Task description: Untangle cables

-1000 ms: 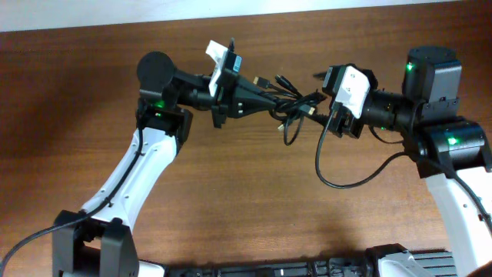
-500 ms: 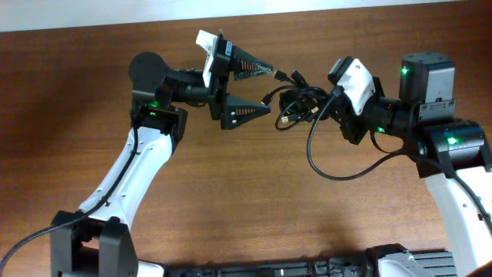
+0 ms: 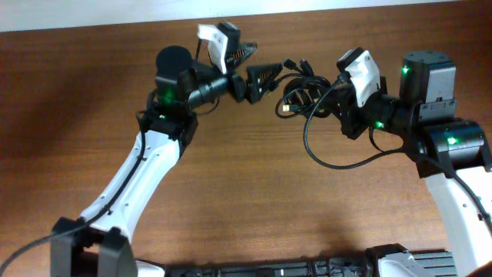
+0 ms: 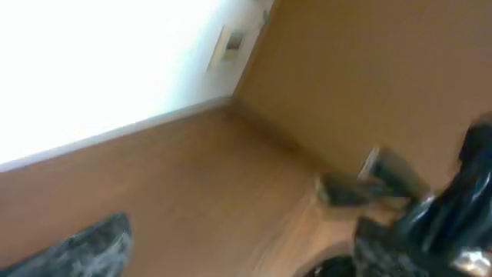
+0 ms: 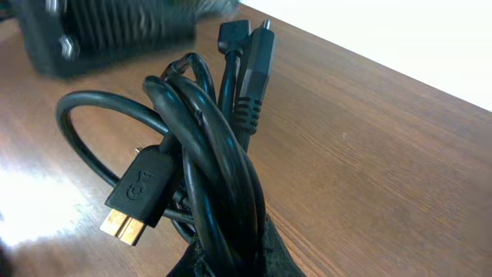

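The cables (image 3: pixel 302 86) are a looped black bundle held high above the wooden table at back centre. My right gripper (image 3: pixel 332 96) is shut on the bundle's right end. In the right wrist view the cables (image 5: pixel 219 154) rise from between my fingers (image 5: pixel 261 246), with a gold-tipped plug (image 5: pixel 123 223) at lower left and two black plugs (image 5: pixel 250 46) pointing up. My left gripper (image 3: pixel 257 65) stands open just left of the bundle, nothing between its jaws. The left wrist view is blurred; one finger (image 4: pixel 84 250) shows at lower left and the cables (image 4: pixel 438 223) at right.
A thicker black wire (image 3: pixel 327 158) fixed to my right arm hangs in a loop over the table in front of the bundle. The table's far edge (image 3: pixel 307 11) runs close behind both grippers. Bare wood (image 3: pixel 254 192) lies between the two arms.
My left gripper has opened and let go of the cables, then swung toward the far edge. My right gripper has shut on the bundle and drawn it slightly right and back.
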Tool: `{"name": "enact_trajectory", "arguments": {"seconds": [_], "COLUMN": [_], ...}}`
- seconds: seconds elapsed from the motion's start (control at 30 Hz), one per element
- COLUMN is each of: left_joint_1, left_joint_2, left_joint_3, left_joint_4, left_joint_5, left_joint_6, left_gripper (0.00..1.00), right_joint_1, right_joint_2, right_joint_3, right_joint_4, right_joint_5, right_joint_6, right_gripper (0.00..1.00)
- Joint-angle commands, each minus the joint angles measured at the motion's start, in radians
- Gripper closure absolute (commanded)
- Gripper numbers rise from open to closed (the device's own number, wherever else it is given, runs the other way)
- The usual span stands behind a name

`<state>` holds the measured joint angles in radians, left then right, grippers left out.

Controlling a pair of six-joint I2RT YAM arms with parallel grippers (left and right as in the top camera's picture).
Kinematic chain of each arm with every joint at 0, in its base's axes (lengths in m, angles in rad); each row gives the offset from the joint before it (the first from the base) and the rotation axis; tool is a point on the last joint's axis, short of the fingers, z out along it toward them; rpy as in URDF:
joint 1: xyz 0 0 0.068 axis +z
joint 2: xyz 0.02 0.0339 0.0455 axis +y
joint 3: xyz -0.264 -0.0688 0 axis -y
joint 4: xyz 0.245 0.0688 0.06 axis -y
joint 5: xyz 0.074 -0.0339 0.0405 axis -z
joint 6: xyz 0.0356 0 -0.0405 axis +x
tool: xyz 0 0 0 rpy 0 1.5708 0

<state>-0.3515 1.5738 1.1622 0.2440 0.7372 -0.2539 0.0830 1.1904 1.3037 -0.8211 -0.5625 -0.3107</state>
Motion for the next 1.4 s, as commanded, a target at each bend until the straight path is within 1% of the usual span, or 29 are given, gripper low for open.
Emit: {"name": "enact_trajectory", "arguments": {"seconds": [0.0,0.03,0.1,0.17,0.23,0.3,0.37,0.4,0.43,0.5,0.53,0.57,0.63,0.67,0.7,0.73,0.77,0.8,0.83,0.87,0.93,1.0,1.07,1.2,1.23,1.27,1.3,1.33,1.37], "left_joint_1": [-0.002,-0.001,-0.001,-0.002,-0.011,-0.031,-0.079,-0.106,-0.140,-0.205,-0.226,-0.236,-0.240,-0.240,-0.240,-0.240,-0.240,-0.240,-0.240,-0.240,-0.240,-0.240,-0.240,-0.240,-0.240,-0.240,-0.240,-0.240,-0.240], "left_joint_2": [-0.153,-0.200,-0.274,-0.334,-0.375,-0.380,-0.378,-0.378,-0.377,-0.378,-0.377,-0.377,-0.377,-0.377,-0.377,-0.377,-0.377,-0.377,-0.377,-0.377,-0.376,-0.368,-0.351,-0.345,-0.345,-0.345,-0.345,-0.345,-0.345], "left_joint_3": [0.018,0.028,0.034,0.034,0.034,0.034,0.034,0.034,0.034,0.034,0.034,0.034,0.034,0.034,0.034,0.034,0.034,0.034,0.034,0.034,0.034,0.034,0.034,0.034,0.034,0.034,0.034,0.034,0.034], "left_joint_4": [-0.232,-0.295,-0.354,-0.393,-0.408,-0.420,-0.484,-0.506,-0.518,-0.515,-0.512,-0.512,-0.507,-0.507,-0.507,-0.507,-0.507,-0.505,-0.503,-0.503,-0.503,-0.503,-0.503,-0.499,-0.499,-0.499,-0.499,-0.499,-0.500], "left_joint_5": [-0.051,-0.053,-0.048,-0.007,0.050,0.060,0.051,0.017,-0.055,-0.188,-0.205,-0.214,-0.215,-0.215,-0.215,-0.215,-0.215,-0.215,-0.215,-0.215,-0.215,-0.215,-0.214,-0.214,-0.215,-0.214,-0.215,-0.215,-0.215], "left_joint_6": [0.440,0.497,0.545,0.583,0.598,0.634,0.764,0.806,0.830,0.832,0.831,0.831,0.831,0.832,0.832,0.831,0.832,0.831,0.831,0.831,0.831,0.831,0.830,0.831,0.831,0.831,0.830,0.830,0.830], "left_gripper": [0.00,0.01,0.01,0.01,0.01,0.01,0.01,0.01,0.01,0.00,0.02,0.09,0.26,0.33,0.49,0.59,0.65,0.63,0.48,0.45,0.44,0.46,0.53,0.89,0.94,0.96,0.99,1.00,1.00], "right_joint_1": [0.000,0.001,0.001,0.001,0.002,0.002,0.002,0.002,0.004,0.035,0.045,0.050,0.050,0.050,0.050,0.050,0.050,0.050,0.050,0.050,0.051,0.066,0.077,0.076,0.076,0.076,0.075,0.074,0.074], "right_joint_2": [-0.002,-0.002,-0.002,-0.002,-0.002,-0.002,-0.002,-0.002,-0.003,-0.005,-0.005,-0.005,-0.005,-0.005,-0.005,-0.005,-0.005,-0.005,-0.005,-0.005,-0.005,-0.005,-0.005,-0.005,-0.005,-0.005,-0.005,-0.005,-0.005], "right_joint_3": [0.009,0.009,0.009,0.009,0.009,0.009,0.009,0.009,0.009,0.009,0.009,0.009,0.009,0.009,0.009,0.009,0.009,0.009,0.009,0.009,0.009,0.009,0.009,0.009,0.009,0.009,0.009,0.009,0.009], "right_joint_4": [0.010,0.010,0.010,0.010,0.002,0.002,0.002,0.001,-0.003,-0.006,-0.005,-0.005,-0.005,-0.005,-0.006,-0.006,-0.005,-0.006,-0.006,-0.006,-0.006,-0.021,-0.021,-0.021,-0.021,-0.021,-0.021,-0.021,-0.021], "right_joint_5": [0.029,0.026,-0.002,-0.086,-0.233,-0.301,-0.302,-0.303,-0.306,-0.306,-0.301,-0.298,-0.294,-0.290,-0.291,-0.291,-0.291,-0.291,-0.291,-0.294,-0.307,-0.318,-0.316,-0.290,-0.290,-0.290,-0.290,-0.290,-0.290], "right_joint_6": [0.013,0.013,0.013,0.012,-0.111,-0.185,-0.191,-0.202,-0.219,-0.285,-0.293,-0.292,-0.293,-0.293,-0.292,-0.292,-0.292,-0.292,-0.293,-0.293,-0.299,-0.360,-0.374,-0.373,-0.373,-0.373,-0.373,-0.373,-0.373], "right_gripper": [0.96,0.96,0.96,0.96,0.96,0.96,0.96,0.96,0.96,0.96,0.96,0.96,0.96,0.96,0.96,0.96,0.96,0.96,0.96,0.96,0.96,0.96,0.96,0.96,0.95,0.89,0.78,0.76,0.71]}}
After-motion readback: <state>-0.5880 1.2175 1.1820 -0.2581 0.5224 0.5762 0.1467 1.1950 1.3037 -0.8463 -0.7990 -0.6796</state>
